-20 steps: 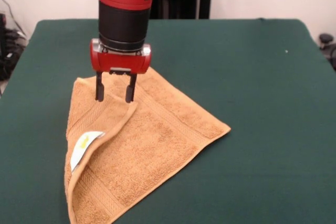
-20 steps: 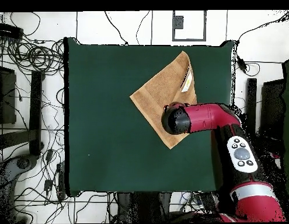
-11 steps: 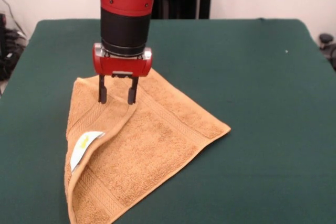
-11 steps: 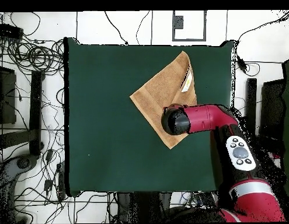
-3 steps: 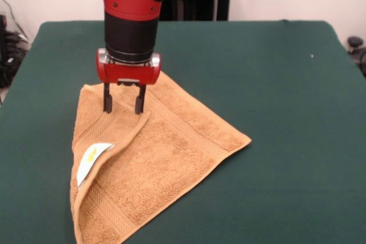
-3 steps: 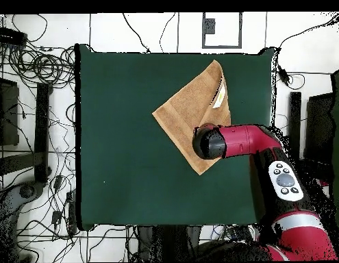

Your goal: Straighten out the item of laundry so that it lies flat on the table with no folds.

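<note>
Here the orange-tan towel (image 5: 154, 164) lies on the dark green table (image 5: 274, 84) with one side folded over itself: a flap (image 5: 106, 141) runs along its left part in the front view, its white label (image 5: 91, 159) facing up. The rest of the cloth spreads flat in a rough triangle, one corner pointing toward the table's right edge in that view. From overhead, the towel (image 6: 189, 109) sits toward the table's right side, its upper corner close to the far edge and well apart from the other three edges.

The gripper (image 5: 122, 107) hangs straight down from the red and black arm (image 5: 128, 21) over the towel's far corner. Its two dark fingers (image 5: 107, 100) stand apart with nothing between them, their tips at or just above the cloth at the top end of the flap. Whether they touch the towel cannot be told. From overhead the arm (image 6: 233, 140) covers the gripper and part of the towel's right side.
</note>
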`<action>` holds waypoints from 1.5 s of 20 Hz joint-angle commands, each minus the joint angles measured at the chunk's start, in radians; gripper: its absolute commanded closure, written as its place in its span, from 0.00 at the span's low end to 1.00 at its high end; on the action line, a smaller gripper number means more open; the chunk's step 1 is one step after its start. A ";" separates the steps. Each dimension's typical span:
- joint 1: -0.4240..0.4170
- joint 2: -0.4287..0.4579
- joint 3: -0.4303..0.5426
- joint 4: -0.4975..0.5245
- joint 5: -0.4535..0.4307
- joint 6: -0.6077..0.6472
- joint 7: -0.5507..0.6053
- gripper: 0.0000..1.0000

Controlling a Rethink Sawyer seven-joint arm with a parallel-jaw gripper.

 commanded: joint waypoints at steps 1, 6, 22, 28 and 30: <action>0.024 0.018 0.075 0.027 0.032 0.093 -0.069 0.00; -0.004 0.035 0.107 0.041 0.054 0.082 -0.080 0.00; -0.023 0.056 0.130 0.040 0.066 0.089 -0.088 0.00; -0.067 0.090 0.177 0.046 0.097 0.094 -0.112 0.00; -0.074 0.099 0.181 0.042 0.105 0.094 -0.110 0.00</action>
